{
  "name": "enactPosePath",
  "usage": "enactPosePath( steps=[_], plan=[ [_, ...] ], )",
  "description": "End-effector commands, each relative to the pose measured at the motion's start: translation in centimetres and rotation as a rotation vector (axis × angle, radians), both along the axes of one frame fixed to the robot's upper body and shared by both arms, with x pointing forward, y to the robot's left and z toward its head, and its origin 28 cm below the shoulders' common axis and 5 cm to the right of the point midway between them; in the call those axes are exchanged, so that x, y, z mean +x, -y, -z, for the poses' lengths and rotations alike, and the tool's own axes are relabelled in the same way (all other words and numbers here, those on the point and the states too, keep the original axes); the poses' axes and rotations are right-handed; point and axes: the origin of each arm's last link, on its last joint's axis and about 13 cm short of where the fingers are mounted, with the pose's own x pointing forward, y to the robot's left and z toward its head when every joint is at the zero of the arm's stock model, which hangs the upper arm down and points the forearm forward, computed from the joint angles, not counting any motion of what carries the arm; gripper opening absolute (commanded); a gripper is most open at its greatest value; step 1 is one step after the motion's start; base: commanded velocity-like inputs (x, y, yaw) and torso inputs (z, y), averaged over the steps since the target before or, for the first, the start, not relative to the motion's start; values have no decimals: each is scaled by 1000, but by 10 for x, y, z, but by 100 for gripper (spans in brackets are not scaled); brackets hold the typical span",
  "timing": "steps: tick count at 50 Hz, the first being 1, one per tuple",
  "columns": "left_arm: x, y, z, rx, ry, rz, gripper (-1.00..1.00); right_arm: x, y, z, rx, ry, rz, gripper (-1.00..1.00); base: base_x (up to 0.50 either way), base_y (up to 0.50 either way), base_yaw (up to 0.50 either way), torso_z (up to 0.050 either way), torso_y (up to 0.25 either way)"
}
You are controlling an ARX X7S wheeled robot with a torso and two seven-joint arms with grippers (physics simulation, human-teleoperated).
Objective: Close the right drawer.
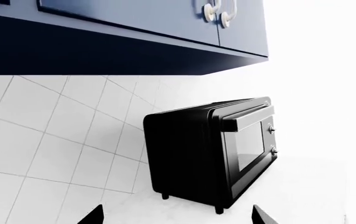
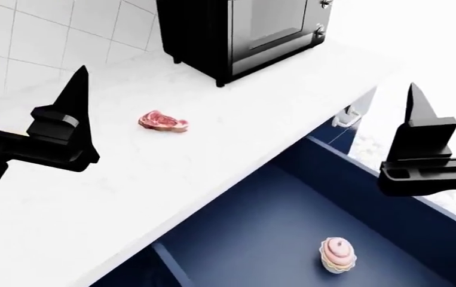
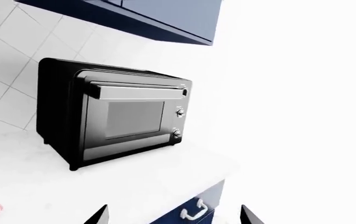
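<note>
The right drawer (image 2: 275,221) stands pulled far out from under the white counter (image 2: 236,137). Its navy-blue inside shows in the head view, and its front and handle are out of view. My right gripper (image 3: 172,219) is open and empty. One of its fingers (image 2: 419,119) stands above the drawer's right side wall (image 2: 395,197), apart from it. My left gripper (image 2: 28,66) is open and empty, raised over the counter's left part. In the left wrist view the left gripper (image 1: 178,218) faces the counter and the wall.
A pink cupcake (image 2: 337,255) sits inside the drawer. A raw steak (image 2: 163,121) lies on the counter. A black toaster oven (image 2: 244,30) stands at the back. A navy front with a white handle (image 3: 193,210) is under the counter's far end. Navy upper cabinets (image 1: 134,18) hang above.
</note>
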Motion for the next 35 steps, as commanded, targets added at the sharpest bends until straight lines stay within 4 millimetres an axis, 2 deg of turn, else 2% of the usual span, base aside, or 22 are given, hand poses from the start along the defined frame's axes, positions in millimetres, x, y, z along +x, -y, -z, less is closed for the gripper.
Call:
enactPosePath(
  steps=[1,14,35],
  plan=[
    [0,0,0,1,0,-1,100,0,1,0,8,2,5,100,-176,161,-500,0,0],
    [2,-1,1,0,-2,-5,100,0,1,0,18,18,7,100,-165,164,-497,0,0],
    [2,0,1,1,-1,-4,100,0,5,3,27,16,52,100,0,0,-3,0,0]
  ],
)
